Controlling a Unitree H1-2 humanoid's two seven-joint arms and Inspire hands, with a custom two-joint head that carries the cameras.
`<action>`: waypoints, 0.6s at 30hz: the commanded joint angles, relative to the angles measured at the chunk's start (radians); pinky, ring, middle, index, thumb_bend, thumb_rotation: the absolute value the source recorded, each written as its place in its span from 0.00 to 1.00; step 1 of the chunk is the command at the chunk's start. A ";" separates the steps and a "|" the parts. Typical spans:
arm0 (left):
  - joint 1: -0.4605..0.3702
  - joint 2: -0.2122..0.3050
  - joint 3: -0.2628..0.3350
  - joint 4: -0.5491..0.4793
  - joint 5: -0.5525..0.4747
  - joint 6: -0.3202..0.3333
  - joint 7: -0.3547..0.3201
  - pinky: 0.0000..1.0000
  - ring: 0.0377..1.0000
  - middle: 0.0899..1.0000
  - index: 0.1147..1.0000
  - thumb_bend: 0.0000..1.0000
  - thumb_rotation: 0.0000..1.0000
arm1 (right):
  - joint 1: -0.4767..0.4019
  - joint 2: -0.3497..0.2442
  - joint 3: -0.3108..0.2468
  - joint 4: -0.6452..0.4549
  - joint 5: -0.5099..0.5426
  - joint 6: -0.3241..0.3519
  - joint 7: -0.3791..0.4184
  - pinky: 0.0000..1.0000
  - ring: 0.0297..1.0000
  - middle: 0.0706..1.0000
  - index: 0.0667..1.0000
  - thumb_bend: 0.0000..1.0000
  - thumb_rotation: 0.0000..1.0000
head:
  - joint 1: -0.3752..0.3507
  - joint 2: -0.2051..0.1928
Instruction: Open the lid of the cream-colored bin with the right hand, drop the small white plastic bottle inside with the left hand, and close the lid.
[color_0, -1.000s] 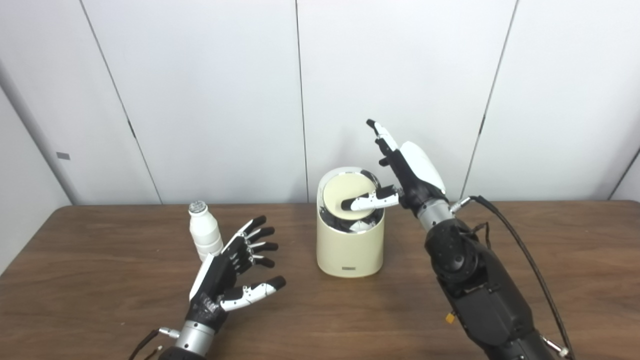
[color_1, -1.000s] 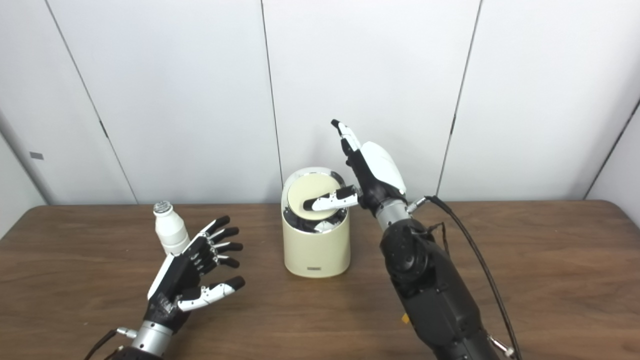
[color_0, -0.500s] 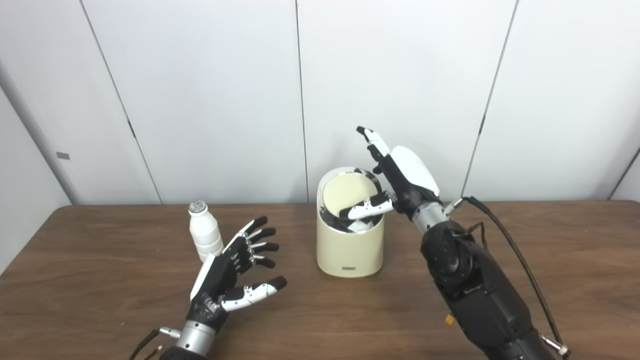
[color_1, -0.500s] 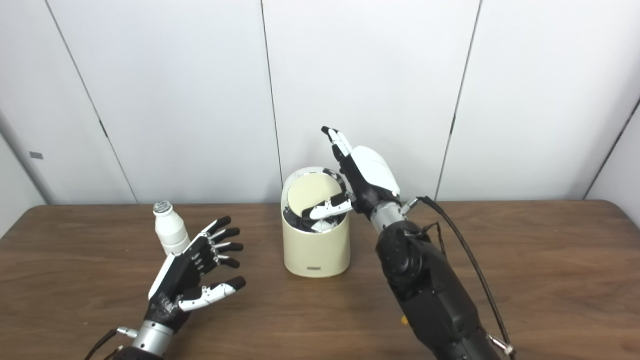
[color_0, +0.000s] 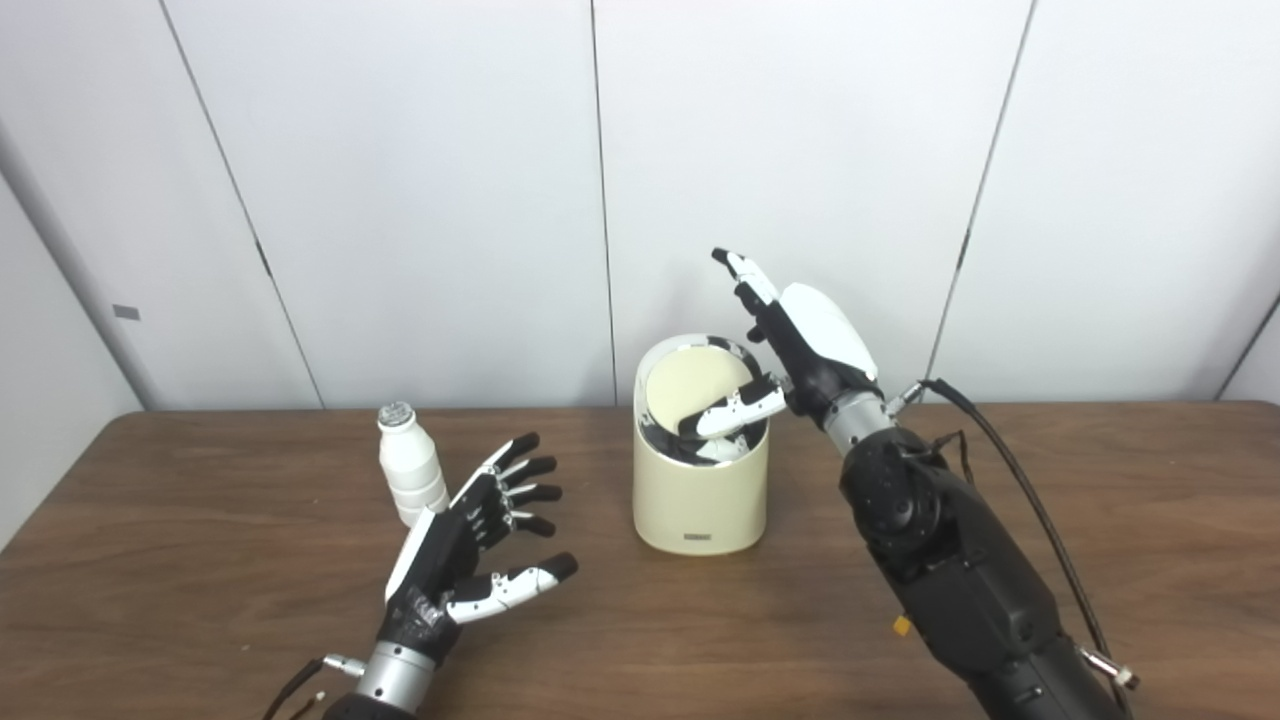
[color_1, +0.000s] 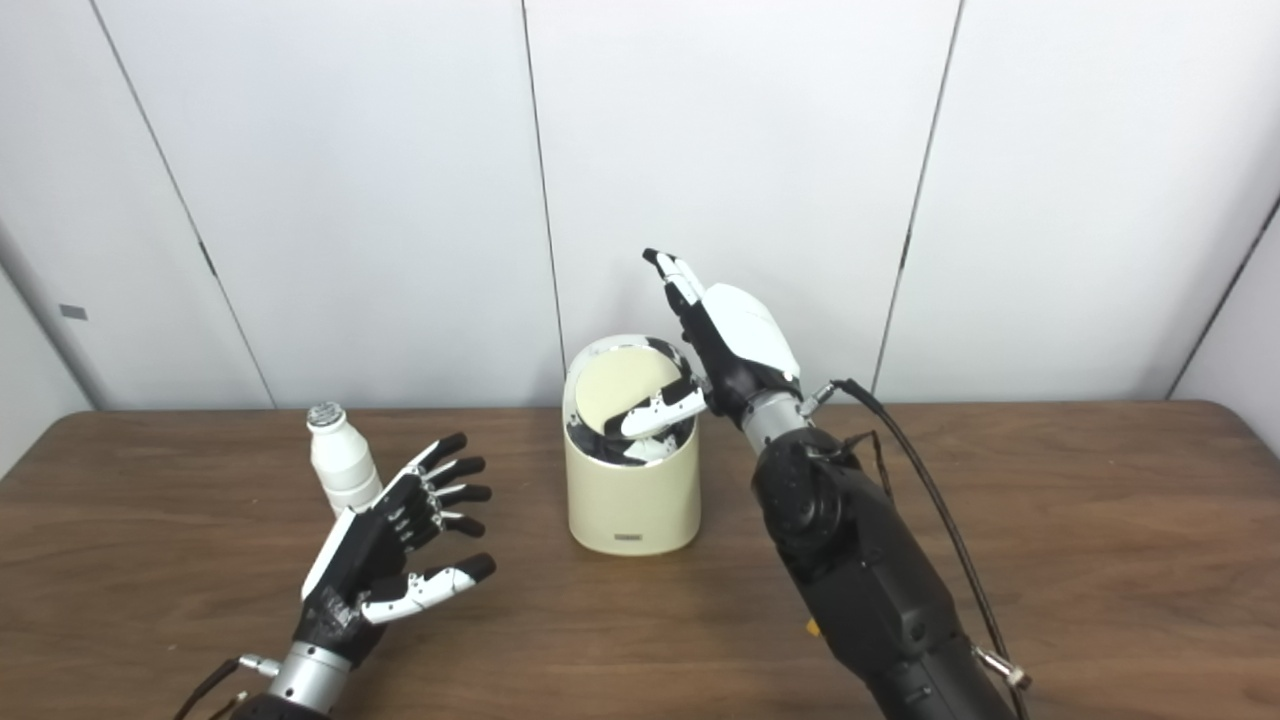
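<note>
A cream-colored round bin (color_0: 700, 500) stands mid-table. Its disc lid (color_0: 688, 388) is tilted, front edge pushed down into the bin, showing the dark inside rim. My right hand (color_0: 795, 340) is over the bin's right rim, fingers spread upward, thumb pressing on the lid; it holds nothing. The small white plastic bottle (color_0: 410, 478) stands upright to the left of the bin. My left hand (color_0: 470, 545) hovers open just right of and in front of the bottle, fingers apart, not touching it.
The brown wooden table (color_0: 1150, 560) reaches the white panel wall behind. A black cable (color_0: 1010, 470) runs along my right forearm. Nothing else stands on the table.
My right hand shifted left and lower over the bin, and its thumb pushed the lid further into a tilt. My left hand edged slightly right; the bottle stayed put.
</note>
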 joint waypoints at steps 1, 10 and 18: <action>0.008 -0.012 -0.008 -0.005 -0.018 -0.008 -0.006 0.61 0.75 0.83 0.92 0.73 0.13 | -0.032 -0.020 -0.008 0.005 -0.017 0.010 -0.005 0.67 0.90 0.98 0.98 0.90 0.19 | 0.000 0.001; 0.014 -0.005 -0.010 -0.022 -0.014 0.005 -0.006 0.63 0.76 0.84 0.92 0.72 0.13 | -0.024 -0.031 -0.013 -0.003 -0.020 0.032 -0.001 0.67 0.89 0.98 0.97 0.89 0.21 | -0.005 0.009; 0.013 -0.003 -0.007 -0.022 -0.019 -0.001 -0.005 0.62 0.75 0.84 0.91 0.74 0.14 | -0.014 -0.033 0.022 -0.022 -0.059 0.132 0.057 0.64 0.86 0.97 0.96 0.88 0.20 | -0.007 0.015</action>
